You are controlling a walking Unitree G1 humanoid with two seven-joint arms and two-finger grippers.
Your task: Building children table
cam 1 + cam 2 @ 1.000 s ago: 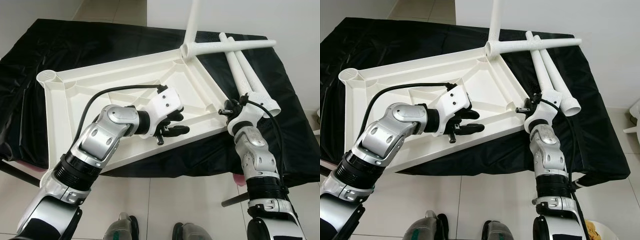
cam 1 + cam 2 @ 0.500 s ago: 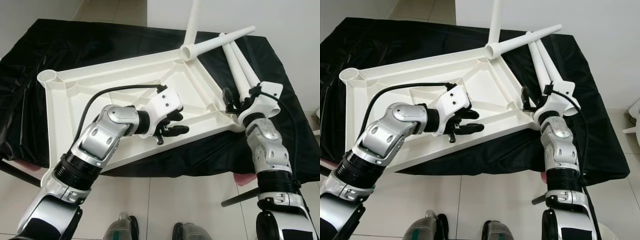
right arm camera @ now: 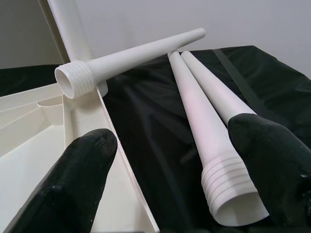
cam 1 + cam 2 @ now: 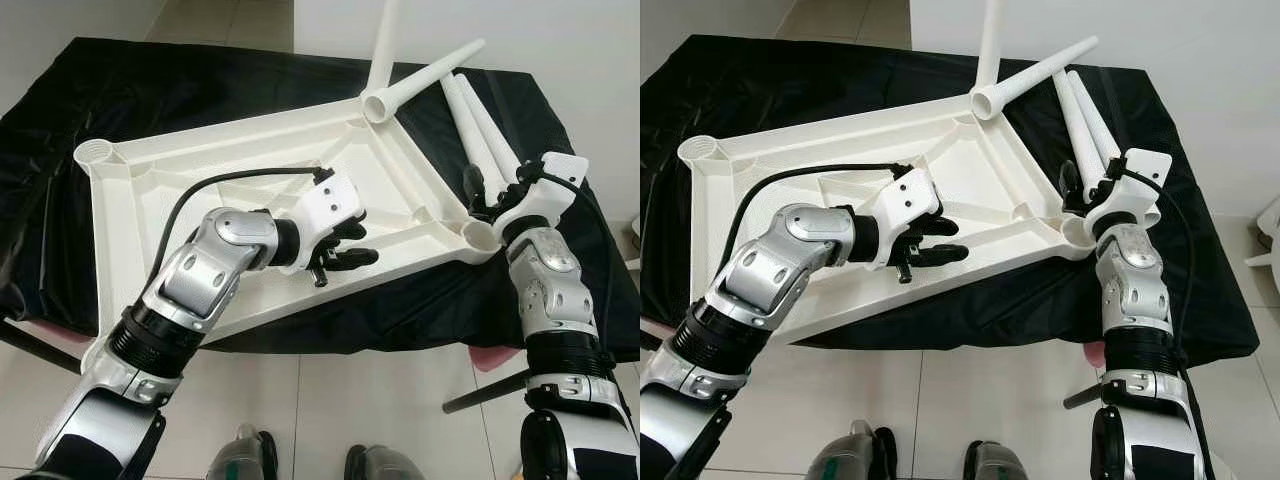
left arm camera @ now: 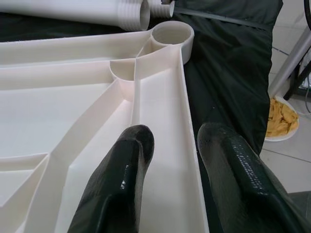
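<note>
The white ribbed tabletop [image 4: 250, 175] lies upside down on the black-covered table. My left gripper [image 4: 350, 248] is open and hovers above the tabletop near its near rim [image 5: 192, 145]. One white leg [image 4: 383, 40] stands upright in the far corner. A second leg [image 4: 425, 73] lies with its threaded end on that corner. Two more legs [image 4: 480, 130] lie side by side on the cloth. My right gripper [image 4: 487, 195] is open at their threaded ends [image 3: 233, 194], beside the near right corner socket [image 4: 478, 234].
An empty socket [image 4: 95, 153] sits at the tabletop's left corner. The black cloth [image 4: 150, 80] drapes over the table's edges. A metal table leg [image 4: 490, 390] slants below the right side. A dish of chips [image 5: 282, 116] sits on the tiled floor.
My right gripper has moved right from the tabletop's near right corner to the loose legs' threaded ends. The leg lying across them has swung its tip farther away. The left gripper stayed put.
</note>
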